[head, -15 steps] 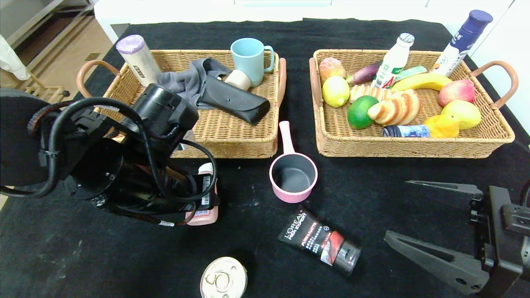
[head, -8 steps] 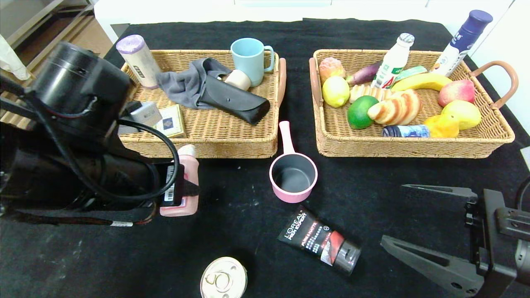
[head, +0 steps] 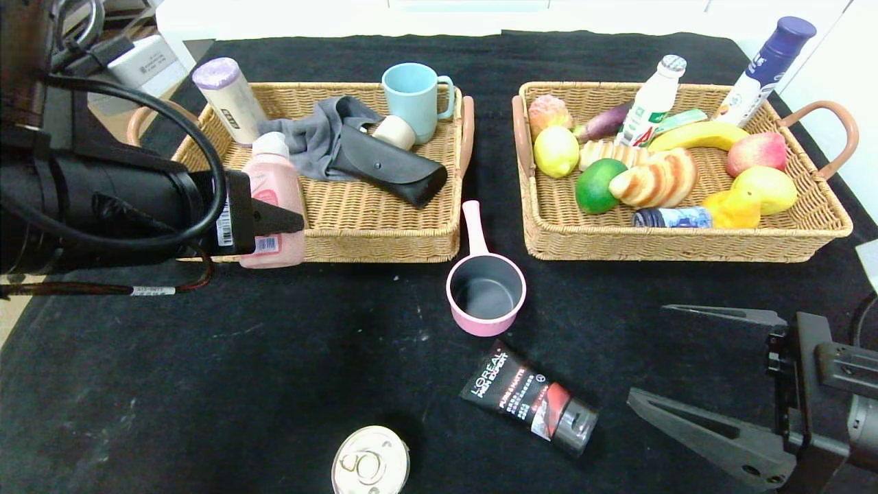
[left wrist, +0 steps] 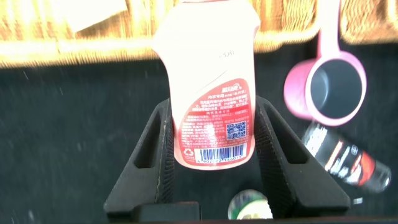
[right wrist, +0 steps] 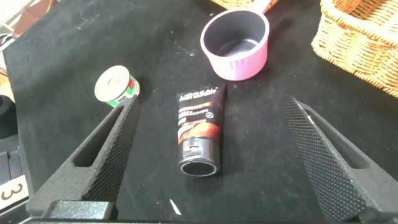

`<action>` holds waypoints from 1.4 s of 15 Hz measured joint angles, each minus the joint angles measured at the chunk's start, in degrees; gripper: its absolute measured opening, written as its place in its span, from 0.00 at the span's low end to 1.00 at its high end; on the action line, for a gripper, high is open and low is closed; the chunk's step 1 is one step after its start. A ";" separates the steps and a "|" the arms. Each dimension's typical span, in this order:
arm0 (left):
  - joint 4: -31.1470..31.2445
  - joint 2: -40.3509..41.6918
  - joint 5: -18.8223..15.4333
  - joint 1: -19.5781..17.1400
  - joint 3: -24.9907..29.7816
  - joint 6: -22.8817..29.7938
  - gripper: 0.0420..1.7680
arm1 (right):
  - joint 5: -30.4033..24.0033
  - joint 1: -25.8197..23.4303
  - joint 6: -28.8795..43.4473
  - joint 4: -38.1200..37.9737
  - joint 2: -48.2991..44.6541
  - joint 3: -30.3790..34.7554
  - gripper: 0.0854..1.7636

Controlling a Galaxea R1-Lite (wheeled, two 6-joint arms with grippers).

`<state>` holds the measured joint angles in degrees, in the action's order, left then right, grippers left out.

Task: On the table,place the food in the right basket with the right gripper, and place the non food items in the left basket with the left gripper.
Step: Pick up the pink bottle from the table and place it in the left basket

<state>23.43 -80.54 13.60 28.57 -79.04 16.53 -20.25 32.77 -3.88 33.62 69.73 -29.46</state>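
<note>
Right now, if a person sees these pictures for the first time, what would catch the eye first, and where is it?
Most striking is the pink bottle, clamped in the left gripper at the front edge of the left basket. Next is the right basket, crowded with fruit and bread. On the black cloth in front lie a pink pot, a black tube and a can, with the open right gripper nearby.

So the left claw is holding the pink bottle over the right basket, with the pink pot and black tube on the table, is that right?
Not quite. The left claw is holding the pink bottle at the front edge of the left basket, not the right basket, as the head view shows. The rest holds: the pink pot and black tube lie on the table.
</note>
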 joint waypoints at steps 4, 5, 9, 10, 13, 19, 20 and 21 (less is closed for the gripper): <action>-7.12 -3.08 -0.22 -1.84 -0.89 -3.19 0.46 | 0.05 -0.27 0.13 0.17 0.04 -0.29 0.97; -8.19 -4.27 -0.40 -2.17 -1.39 -3.77 0.46 | 0.07 -0.48 0.13 0.26 0.04 -0.46 0.97; -10.34 -9.59 -0.52 -2.65 -6.34 -4.71 0.46 | 0.02 -0.77 0.44 0.11 0.28 -1.05 0.97; -11.58 -10.89 -0.60 -3.15 -7.56 -5.13 0.46 | 0.07 -0.90 0.50 -0.02 0.39 -1.21 0.97; -12.43 -14.47 -0.62 -4.82 -10.68 -6.73 0.46 | 0.00 -1.57 0.44 0.02 0.44 -1.54 0.97; -12.57 -18.82 -2.26 -6.00 -15.52 -6.84 0.46 | 0.00 -1.62 0.24 0.17 0.26 -1.35 0.97; -12.58 -19.61 -2.26 -6.00 -16.46 -6.84 0.46 | -0.01 -1.66 0.22 0.17 0.28 -1.35 0.97; -12.54 -20.31 -2.28 -6.08 -17.32 -6.86 0.46 | 0.02 -1.66 0.20 0.17 0.26 -1.35 0.97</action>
<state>10.89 -100.85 11.33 22.49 -96.37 9.67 -20.22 31.11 -3.68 33.79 69.99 -30.82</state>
